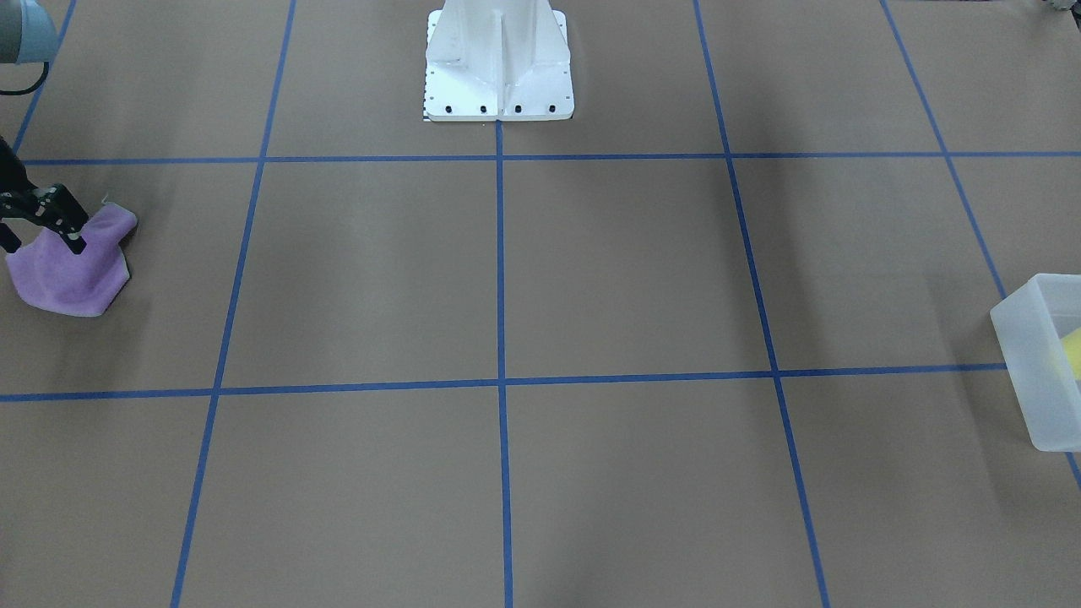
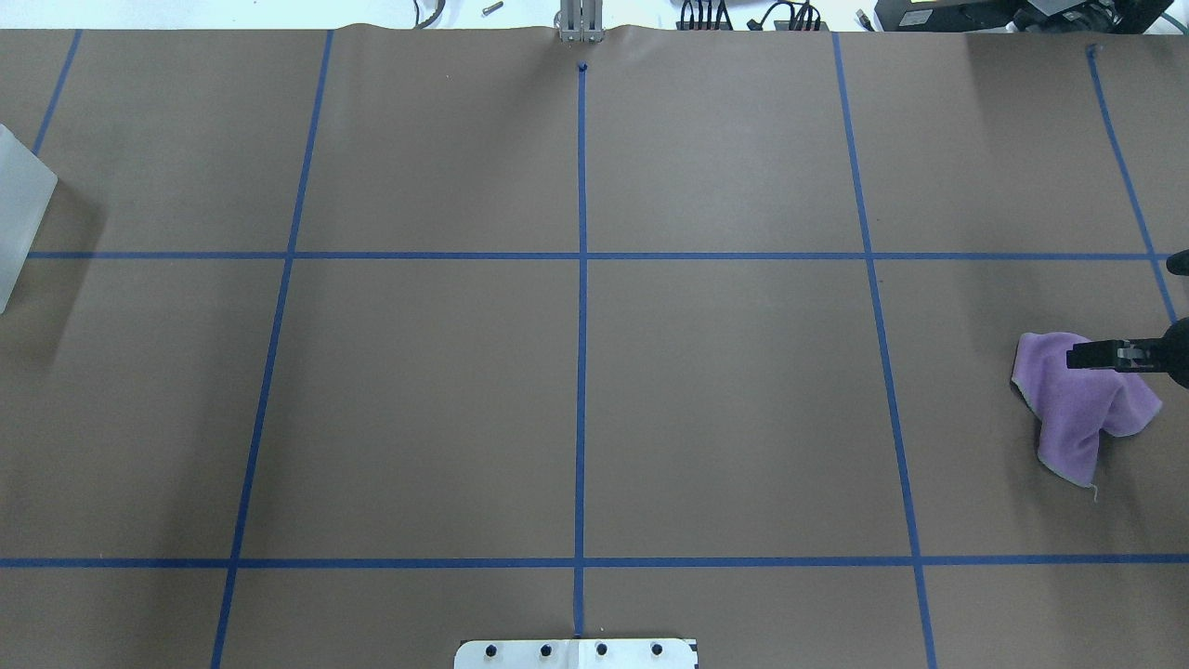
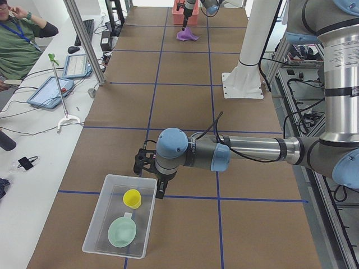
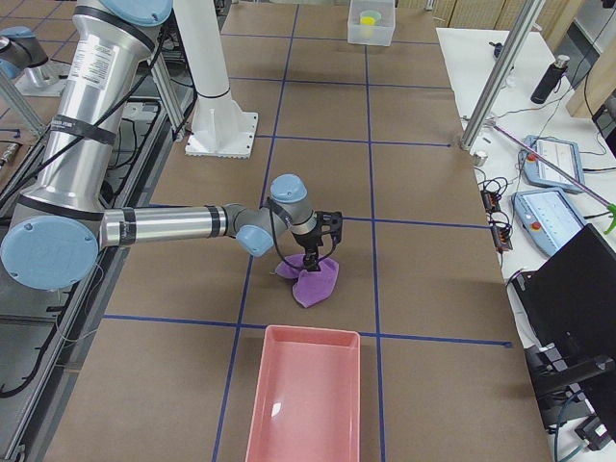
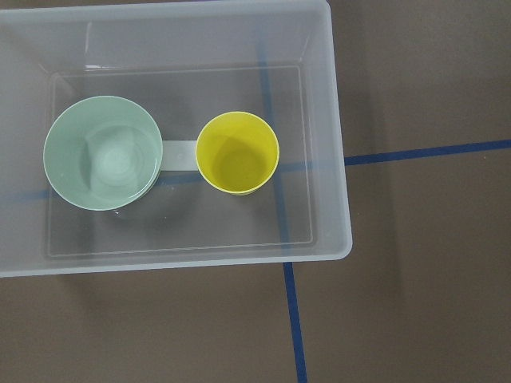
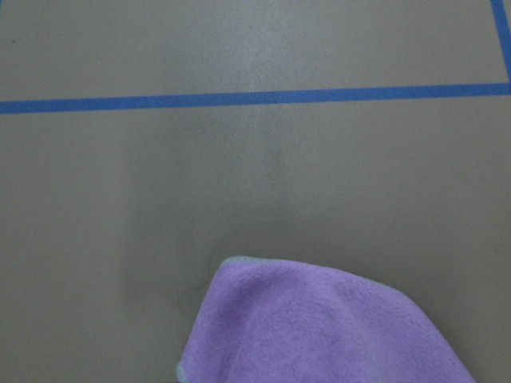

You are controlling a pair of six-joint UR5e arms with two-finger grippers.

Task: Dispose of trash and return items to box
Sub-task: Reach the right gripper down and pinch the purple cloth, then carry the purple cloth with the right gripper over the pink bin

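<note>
Item: box [image 5: 339, 159], frosted translucent bin, standing on the brown-papered table [image 1: 591, 270] at the robot's left end. Contents, seen complete only from the left wrist and left side views: yellow cup [image 5: 237, 153], upright, mouth up, and mint-green bowl [image 5: 102, 152], mouth up, just beside each other with a flat pale tab between them. The front-facing view cuts the box at its right edge and gives only a sliver of yellow; the overhead view gives one corner of the box and no contents. Item: left gripper [image 3: 150, 179], visible in the left side view alone, hanging just past the box's far rim; its fingers are apart, and its own wrist view shows none of them. Item: purple cloth [image 1: 80, 279], bunched into a raised fold, at the table's opposite end. Item: right gripper [image 1: 46, 251], pointing down onto the cloth; in the front-facing view its two fingers stand apart, one above the fabric toward the table's middle, the other at the cloth's outer edge, fabric humped between. The overhead view shows one finger as a dark bar, and the right side view shows both as separate shapes. The right wrist view shows only cloth and blue tape [image 6: 255, 97]. Item: pink bin [image 4: 303, 404], open, near the cloth, seen only in part in the right and left side views. Item: white pedestal [image 1: 498, 76], mid-table at the robot's edge
</note>
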